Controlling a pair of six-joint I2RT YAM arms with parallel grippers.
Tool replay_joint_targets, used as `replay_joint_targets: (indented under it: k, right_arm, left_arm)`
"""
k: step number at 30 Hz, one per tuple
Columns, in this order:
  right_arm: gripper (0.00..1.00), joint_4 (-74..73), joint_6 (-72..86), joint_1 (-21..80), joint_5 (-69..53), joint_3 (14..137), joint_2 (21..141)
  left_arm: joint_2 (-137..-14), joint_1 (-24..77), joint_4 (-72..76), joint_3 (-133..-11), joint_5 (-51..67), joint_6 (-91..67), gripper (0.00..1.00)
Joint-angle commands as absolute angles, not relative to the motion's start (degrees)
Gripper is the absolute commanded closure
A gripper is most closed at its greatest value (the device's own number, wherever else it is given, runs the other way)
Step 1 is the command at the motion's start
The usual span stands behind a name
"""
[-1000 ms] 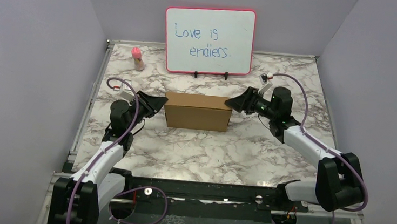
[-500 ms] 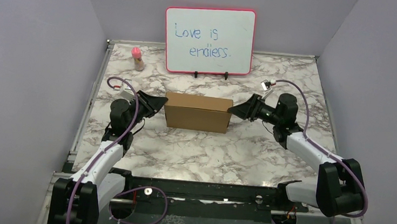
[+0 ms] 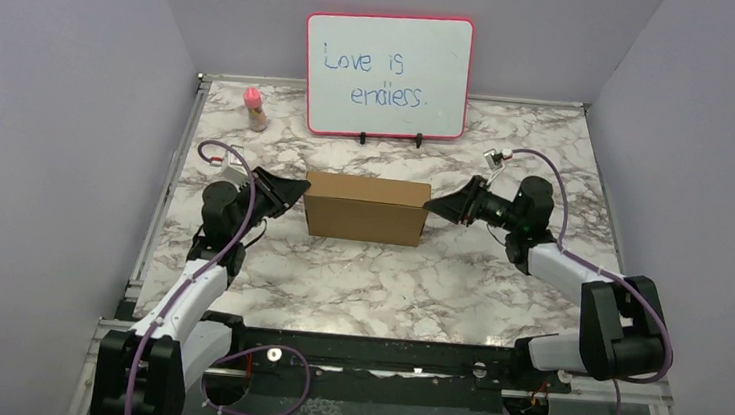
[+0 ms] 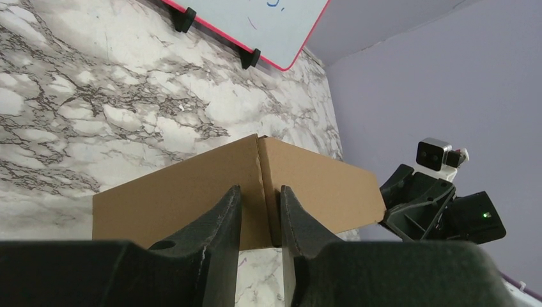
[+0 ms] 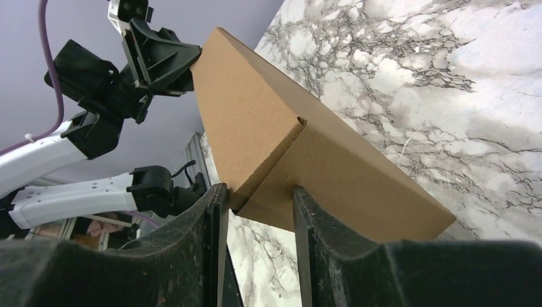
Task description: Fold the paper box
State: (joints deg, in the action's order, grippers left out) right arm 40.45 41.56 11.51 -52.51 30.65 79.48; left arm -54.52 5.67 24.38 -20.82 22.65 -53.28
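Top external view: the paper box [image 3: 365, 207], closed into a plain brown rectangular block, lies lengthwise left to right on the marble table [image 3: 387, 280], about midway across and on the near side of the whiteboard [image 3: 387, 74], apart from it. The left gripper [image 3: 296, 193] meets its left end and the right gripper [image 3: 432, 205] its right end, so the box sits between the two. Left wrist view: the fingers [image 4: 211, 230] stand narrowly parted astride a corner seam of the box; whether they pinch cardboard or merely press against it cannot be told. Right wrist view: the fingers [image 5: 211, 224] stand moderately apart astride a corner of the end panel, with no visible clamp on it. Handling, as a judgement: the box is probably hollow, light and fairly stiff along its creases, yet its broad panels would dent under a hard squeeze, and it would slide readily on the smooth top. Hold is best taken at edges and corners, or by pressing both ends inward together; a one-sided push would likely skid it.
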Motion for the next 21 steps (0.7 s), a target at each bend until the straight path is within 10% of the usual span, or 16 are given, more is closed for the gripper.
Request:
replay_joint_targets:
  k: [1,11,21]
  right_arm:
    - [0.86,22.7,35.3,11.2,-48.4,29.2,81.4]
    - [0.55,22.1,39.6,11.2,-52.1,36.2,77.7]
    - [0.45,28.8,48.3,10.6,-54.1,41.7,76.5]
  left_arm:
    - [-57.1,4.0,11.5,-18.8,28.8,-51.8,0.81]
    - [-58.7,0.5,14.5,-20.8,37.8,-55.0,0.65]
    - [-58.5,-2.1,8.9,-29.5,38.1,-51.0,0.5]
